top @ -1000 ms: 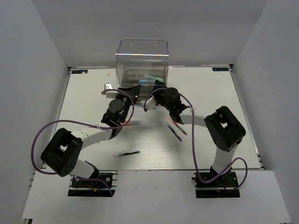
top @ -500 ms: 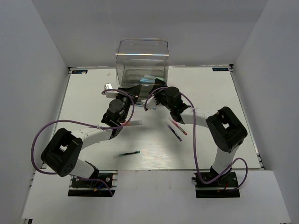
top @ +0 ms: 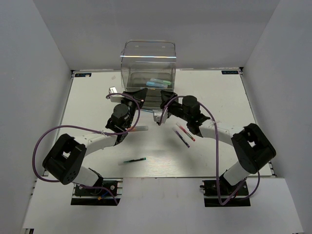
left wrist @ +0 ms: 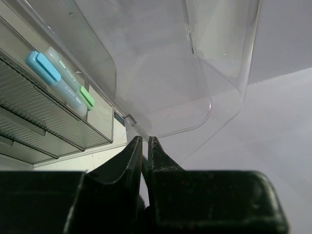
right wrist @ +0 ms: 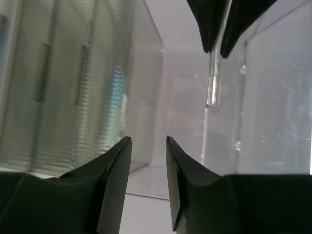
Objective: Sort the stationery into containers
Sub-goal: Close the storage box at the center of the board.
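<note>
Left end effector point(left wrist: 145, 141) apparently on drawer point(left wrist: 195, 83)

Things hiding around the clear drawers

In the top view the arms are covering the near bottom of the drawer unit point(top: 147, 63), and the markers point(top: 158, 82) inside are small but can be told apart. The left gripper point(left wrist: 145, 141) is sitting nearly closed by a clear edge, but a pinch is too hard to see. A small pale thing point(top: 158, 117) is lying by the right arm, too tiny to name.
</note>
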`<state>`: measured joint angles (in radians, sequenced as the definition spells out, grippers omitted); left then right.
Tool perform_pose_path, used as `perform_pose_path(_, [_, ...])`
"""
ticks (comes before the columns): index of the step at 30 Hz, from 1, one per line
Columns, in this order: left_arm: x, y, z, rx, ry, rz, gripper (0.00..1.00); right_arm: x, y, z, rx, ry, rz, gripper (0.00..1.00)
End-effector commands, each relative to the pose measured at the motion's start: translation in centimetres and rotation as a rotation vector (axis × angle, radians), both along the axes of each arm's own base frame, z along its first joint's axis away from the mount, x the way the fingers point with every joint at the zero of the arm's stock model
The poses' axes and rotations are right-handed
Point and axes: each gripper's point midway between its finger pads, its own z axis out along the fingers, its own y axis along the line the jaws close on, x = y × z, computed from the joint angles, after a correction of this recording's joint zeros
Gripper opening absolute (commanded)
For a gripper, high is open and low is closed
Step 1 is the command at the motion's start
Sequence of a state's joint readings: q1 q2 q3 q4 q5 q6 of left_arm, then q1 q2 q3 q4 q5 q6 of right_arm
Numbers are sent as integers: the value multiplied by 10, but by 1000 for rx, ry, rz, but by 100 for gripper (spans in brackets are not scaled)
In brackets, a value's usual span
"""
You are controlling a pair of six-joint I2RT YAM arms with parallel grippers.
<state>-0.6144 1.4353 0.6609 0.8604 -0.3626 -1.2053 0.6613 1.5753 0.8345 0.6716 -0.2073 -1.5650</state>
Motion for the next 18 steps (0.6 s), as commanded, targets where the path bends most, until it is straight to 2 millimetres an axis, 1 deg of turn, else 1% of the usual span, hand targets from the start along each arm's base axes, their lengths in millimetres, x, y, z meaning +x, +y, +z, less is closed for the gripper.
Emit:
perform_pose_path(1, [-1,0,32,-51,-74,-11,0,-25,4,-15,27,135,93,40])
perform_pose_path(4, [-1,0,32,-51,-74,-11,0,-43,9,-32,4,248,157,36])
perform_pose_path(5, [-1,0,32,-51,-74,-11,0,-50,9,-41,6,321,169,35])
perform_pose_path(6, [-1,0,32,-51,-74,-11,0,-53,9,-45,0,353,178,33])
perform_pose_path(7, [-1,0,32,-51,-74,-11,0,-58,12,-48,-6,386,197,33])
perform_pose_path(8, [-1,0,32,-51,-74,-11,0,-67,11,-60,-25,468,211,33])
perform_pose_path(9, [-1,0,32,-51,-74,-11,0,-72,13,-63,-15,517,224,33])
perform_pose_path(10, [-1,0,32,-51,-74,-11,0,-77,13,-73,-40,585,223,33])
perform_pose_path(11, [-1,0,32,-51,-74,-11,0,-84,16,-78,-37,638,246,33])
perform_pose_path(13, [-1,0,32,-51,-74,-11,0,-91,19,-81,-42,730,257,39])
perform_pose_path(14, [-1,0,32,-51,-74,-11,0,-99,20,-92,-63,815,279,44])
perform_pose_path(15, [-1,0,32,-51,-74,-11,0,-104,22,-96,-76,850,289,48])
perform_pose_path(16, [-1,0,32,-51,-74,-11,0,-109,23,-98,-88,889,295,60])
perform_pose_path(17, [-1,0,32,-51,-74,-11,0,-113,26,-106,-95,929,313,64])
perform_pose_path(18, [-1,0,32,-51,-74,-11,0,-117,30,-103,-86,945,325,66])
